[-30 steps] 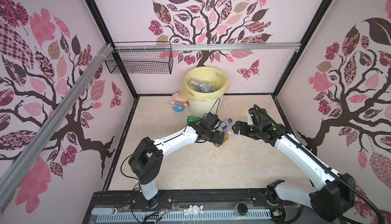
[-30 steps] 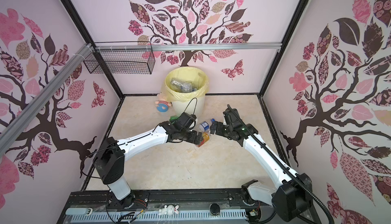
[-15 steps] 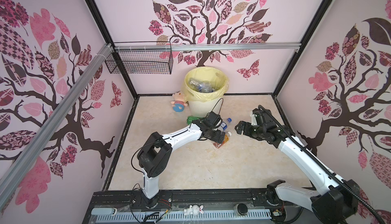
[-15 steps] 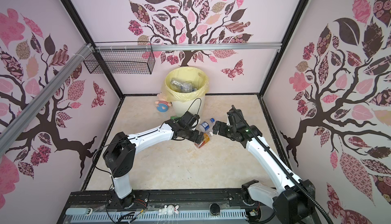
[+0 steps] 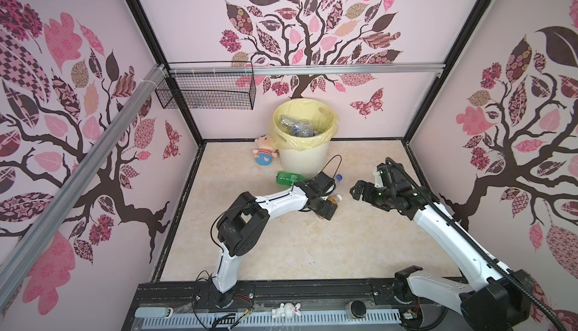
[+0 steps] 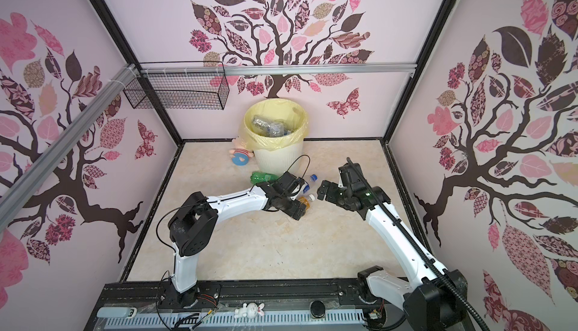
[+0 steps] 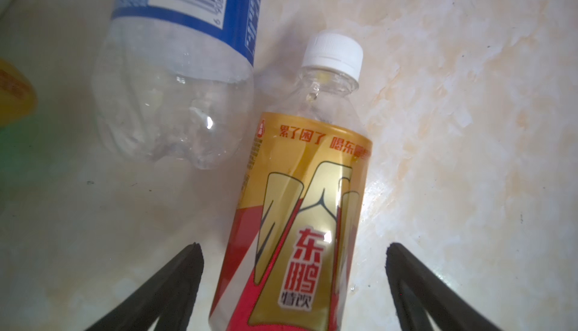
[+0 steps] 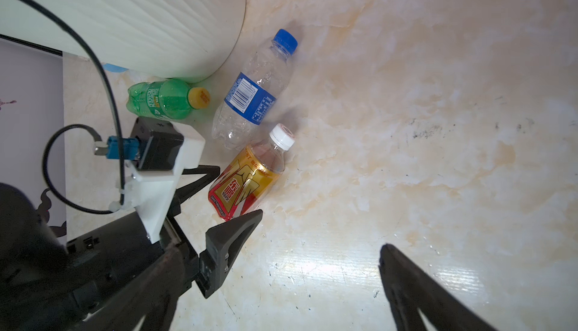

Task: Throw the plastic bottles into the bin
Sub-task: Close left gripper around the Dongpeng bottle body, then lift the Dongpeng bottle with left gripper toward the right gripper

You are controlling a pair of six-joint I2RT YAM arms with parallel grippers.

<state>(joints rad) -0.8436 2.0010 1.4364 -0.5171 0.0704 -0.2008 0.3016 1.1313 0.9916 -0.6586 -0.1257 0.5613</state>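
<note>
Over the last second the left arm (image 5: 275, 201) has drawn its elbow up and in toward the middle of the counter (image 5: 281, 251). That has settled the left pincer (image 7: 293, 251) low over the gold-and-red bottle (image 8: 247, 182). None of the three loose bottles has shifted, and the right pincer (image 5: 359, 190) has eased a little back to the right. I judge the approach finished, with only the squeeze left before this bottle can go to the bin (image 5: 303, 160).

The left forearm runs low from the raised elbow toward the right, wrist nearly level with the counter. Just beyond it the green bottle (image 5: 286, 178) lies on its side at the foot of the bin. The bin stands by the back wall and already holds a heap of clear bottles (image 5: 297, 127).

The left pincer is spread, one jaw on each side of the gold-and-red bottle's lower body. The left wrist view shows bare counter in both gaps, so nothing is grasped yet. The bottle lies flat with its white cap pointing away from the wrist. The blue-labelled bottle (image 8: 250, 101) lies just beside its shoulder; I cannot tell whether they touch.

The right arm (image 5: 444, 235) slants up from the front right corner. Its pincer hangs released and empty above bare counter, near the caps.
</note>
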